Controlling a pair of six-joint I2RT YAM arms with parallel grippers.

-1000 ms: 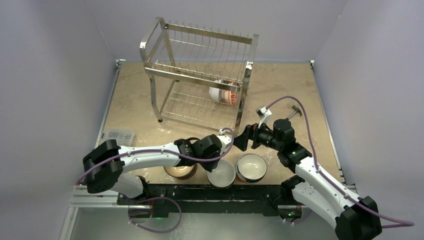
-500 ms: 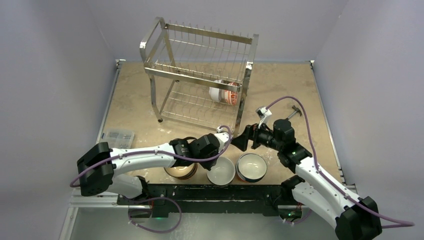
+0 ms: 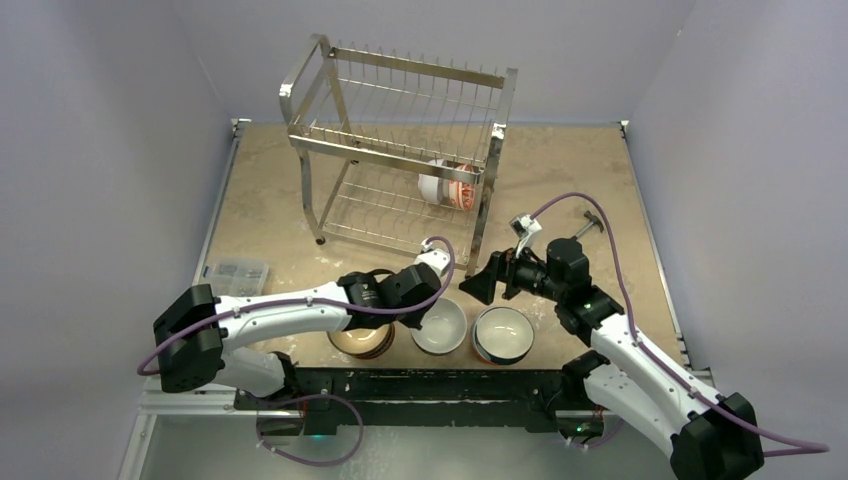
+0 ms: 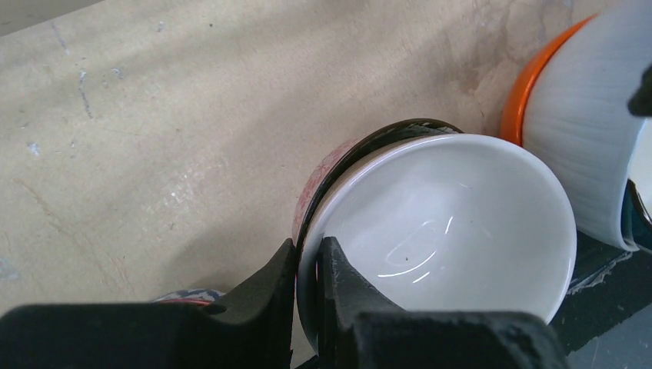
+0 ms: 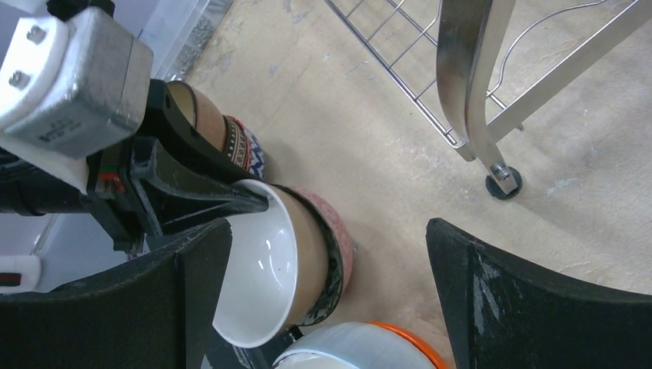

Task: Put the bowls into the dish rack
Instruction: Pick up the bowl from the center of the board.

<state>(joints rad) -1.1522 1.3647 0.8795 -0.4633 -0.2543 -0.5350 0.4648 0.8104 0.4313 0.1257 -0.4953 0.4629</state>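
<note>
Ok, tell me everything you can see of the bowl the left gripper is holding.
The bowl is small, round, empty, glossy white inside and tan outside, ceramic by its look. The left gripper is shut on its rim, one finger inside, one outside. It is tilted, nested in a pink speckled bowl with a dark rim, beside an orange-rimmed bowl.

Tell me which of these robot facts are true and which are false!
1. The left gripper has its jaws shut on the rim of the white-lined bowl. True.
2. The right gripper holds a bowl. False: its jaws stand wide open, holding nothing.
3. A patterned bowl sits in the lower tier of the dish rack. True.
4. The dish rack lies on its side. False: it stands upright.
</note>
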